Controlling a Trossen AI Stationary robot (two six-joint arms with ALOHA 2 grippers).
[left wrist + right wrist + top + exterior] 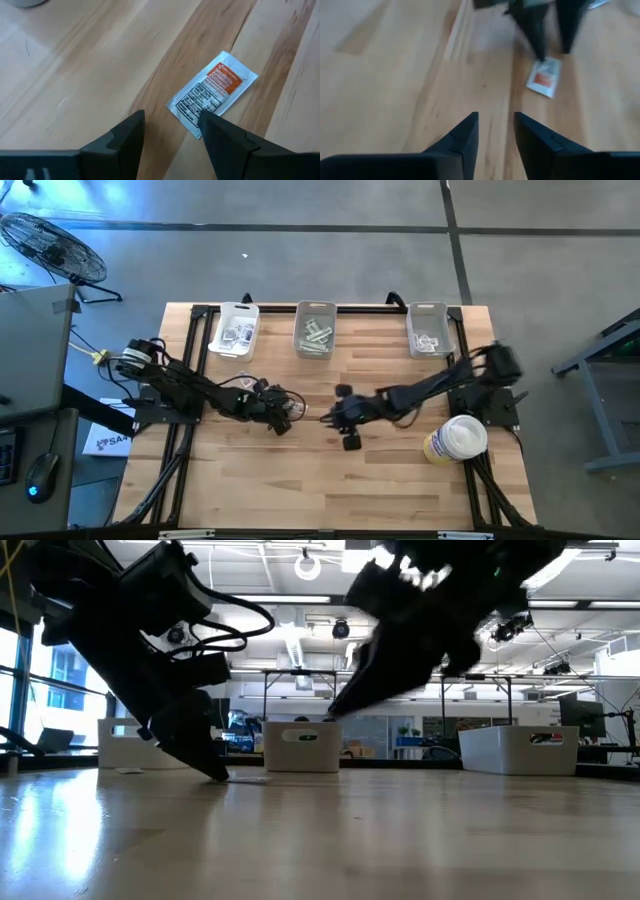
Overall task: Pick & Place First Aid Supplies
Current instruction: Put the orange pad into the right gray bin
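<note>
One first aid packet (212, 92), white with an orange-red mark and black print, lies flat on the wooden table (75, 75). My left gripper (172, 125) is open and low over the table middle (285, 418), with its fingers just short of the packet's near corner. In the low view its tips (218, 772) reach the tabletop. My right gripper (495, 125) is open and hangs above the table (335, 415), facing the same packet (545, 76) from the other side. The left arm's fingers (537, 35) show beyond that packet. My left gripper has one fingertip (207, 122) standing at the packet's near corner (192, 125), coming down at a slant from above. I cannot tell whether it touches the packet, which lies flat on the table.
Three white and grey bins holding packets stand along the far edge (237, 332) (315, 332) (430, 332). The white-and-yellow tub (455, 440) stands near the right arm's base. Bare wood stretches toward the near edge (320, 490).
</note>
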